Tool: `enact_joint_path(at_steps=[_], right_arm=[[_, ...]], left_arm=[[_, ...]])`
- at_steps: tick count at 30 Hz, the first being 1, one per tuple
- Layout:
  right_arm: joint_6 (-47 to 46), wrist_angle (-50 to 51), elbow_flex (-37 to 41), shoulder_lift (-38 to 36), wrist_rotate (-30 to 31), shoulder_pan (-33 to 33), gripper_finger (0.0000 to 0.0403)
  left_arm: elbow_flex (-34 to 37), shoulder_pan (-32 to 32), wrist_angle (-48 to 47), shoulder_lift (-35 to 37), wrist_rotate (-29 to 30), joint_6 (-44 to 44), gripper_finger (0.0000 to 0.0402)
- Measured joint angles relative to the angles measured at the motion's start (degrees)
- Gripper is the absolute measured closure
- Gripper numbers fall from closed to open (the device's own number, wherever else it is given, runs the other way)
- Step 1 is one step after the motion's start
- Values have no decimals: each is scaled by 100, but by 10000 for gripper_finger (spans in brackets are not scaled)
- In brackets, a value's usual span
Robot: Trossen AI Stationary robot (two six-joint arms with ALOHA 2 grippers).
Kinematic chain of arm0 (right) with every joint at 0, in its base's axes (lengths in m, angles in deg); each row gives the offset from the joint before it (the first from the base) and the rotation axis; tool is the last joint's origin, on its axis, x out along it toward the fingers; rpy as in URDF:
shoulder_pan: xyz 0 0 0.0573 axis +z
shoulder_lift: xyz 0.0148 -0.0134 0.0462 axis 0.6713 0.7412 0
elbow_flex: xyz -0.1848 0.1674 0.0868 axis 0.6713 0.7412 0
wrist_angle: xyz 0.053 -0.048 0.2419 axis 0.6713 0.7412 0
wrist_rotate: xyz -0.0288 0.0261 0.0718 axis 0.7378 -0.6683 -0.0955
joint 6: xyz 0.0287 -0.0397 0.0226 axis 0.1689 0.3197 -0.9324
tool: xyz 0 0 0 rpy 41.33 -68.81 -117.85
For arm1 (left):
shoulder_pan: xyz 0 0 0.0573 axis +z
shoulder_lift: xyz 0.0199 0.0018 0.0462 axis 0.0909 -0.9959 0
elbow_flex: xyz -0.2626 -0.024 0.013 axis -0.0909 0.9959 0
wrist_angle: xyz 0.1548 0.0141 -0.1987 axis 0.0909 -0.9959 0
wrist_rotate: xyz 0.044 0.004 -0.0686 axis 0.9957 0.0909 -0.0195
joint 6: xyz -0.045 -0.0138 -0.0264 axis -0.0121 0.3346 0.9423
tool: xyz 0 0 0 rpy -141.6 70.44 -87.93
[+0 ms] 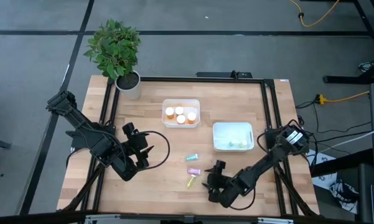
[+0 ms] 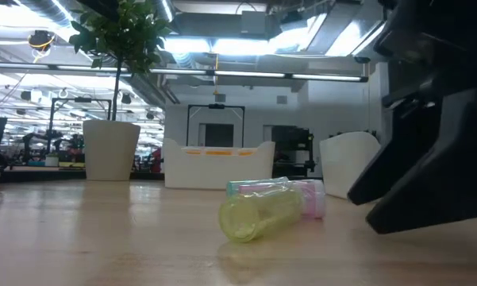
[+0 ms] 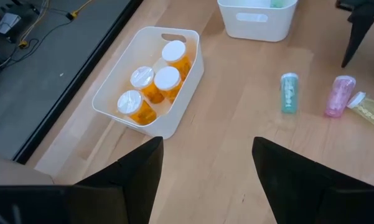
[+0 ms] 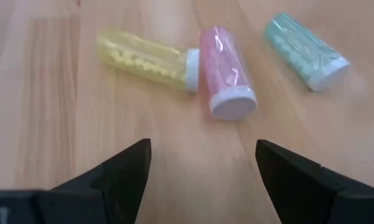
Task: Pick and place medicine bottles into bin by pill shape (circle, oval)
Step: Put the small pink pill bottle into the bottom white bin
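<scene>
Three small medicine bottles lie on their sides on the wooden table: a yellow one (image 4: 146,60), a pink one (image 4: 227,71) and a teal one (image 4: 305,50). The yellow bottle's cap end touches the pink bottle's side. My right gripper (image 4: 202,180) stands open low over the table, just short of the yellow and pink bottles, pointing slantwise down at them; it touches nothing. My left gripper (image 3: 205,174) hangs open above the table's left half (image 1: 148,151), holding nothing. Several orange white-capped bottles (image 3: 152,84) stand upright in a white bin (image 1: 180,113).
A second white bin (image 1: 233,135) at the right holds a pale green bottle (image 1: 239,143). A potted plant (image 1: 121,56) stands at the far left corner. A black frame rail (image 1: 267,112) runs around the table. The three small bottles lie between my two grippers.
</scene>
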Motion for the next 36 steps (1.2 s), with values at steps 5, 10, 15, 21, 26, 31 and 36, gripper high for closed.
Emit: enact_joint_path(at_steps=[5,10,15,21,26,31,36], right_arm=[[298,-778,313,0,-17,-127,112],[409,-777,311,-4,-10,-266,112],[711,-900,311,-4,-29,-462,113],[1052,-1188,311,-4,-353,-632,145],[1071,-1211,311,-4,-628,-712,187],[1071,-1209,311,-4,-621,-710,224],[1092,-1206,311,-4,-621,-710,258]], left_arm=[[0,0,0,0,0,1,159],[0,1,0,0,0,-1,159],[0,0,0,0,0,1,159],[0,0,0,0,0,-1,159],[0,0,0,0,0,0,159],[0,0,0,0,0,0,159],[0,-1,0,0,1,0,159]])
